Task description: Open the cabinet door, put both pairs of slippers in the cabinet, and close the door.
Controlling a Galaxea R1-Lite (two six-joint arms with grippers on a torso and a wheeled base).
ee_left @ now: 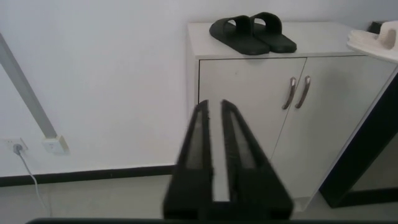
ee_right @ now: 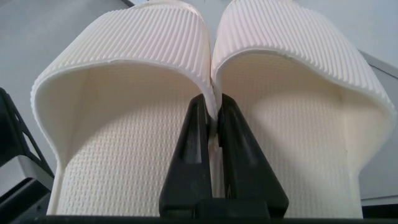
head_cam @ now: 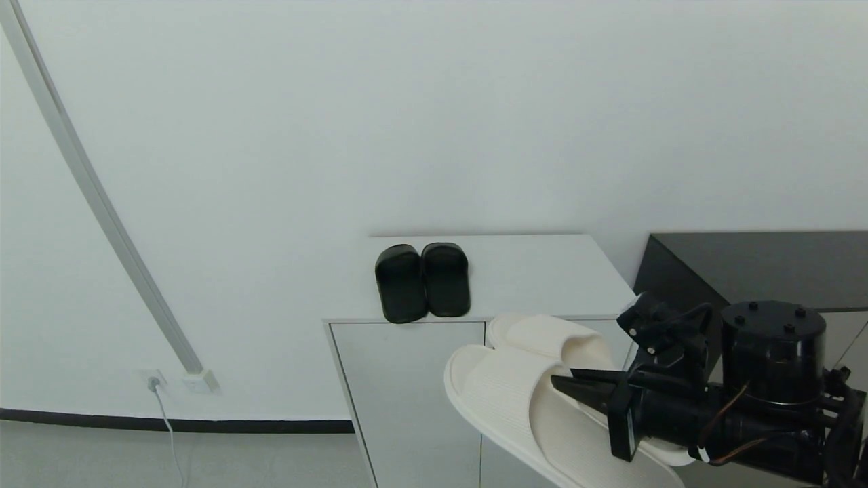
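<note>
A pair of black slippers (head_cam: 422,281) (ee_left: 252,32) sits side by side on top of the white cabinet (head_cam: 542,271) (ee_left: 245,106), near its front left edge. Both cabinet doors are closed, and their two metal handles (ee_left: 297,92) meet at the middle. My right gripper (head_cam: 563,386) (ee_right: 212,102) is shut on the pair of white slippers (head_cam: 522,386) (ee_right: 149,81), pinching their touching inner edges. It holds them in the air in front of the cabinet's top right. My left gripper (ee_left: 215,104) is shut and empty, held level in front of the cabinet's left part.
A black piece of furniture (head_cam: 759,264) stands against the cabinet's right side. The white wall behind carries a slanted grey strip (head_cam: 95,190) and a socket with a cable (head_cam: 154,381). Open grey floor (head_cam: 135,461) lies left of the cabinet.
</note>
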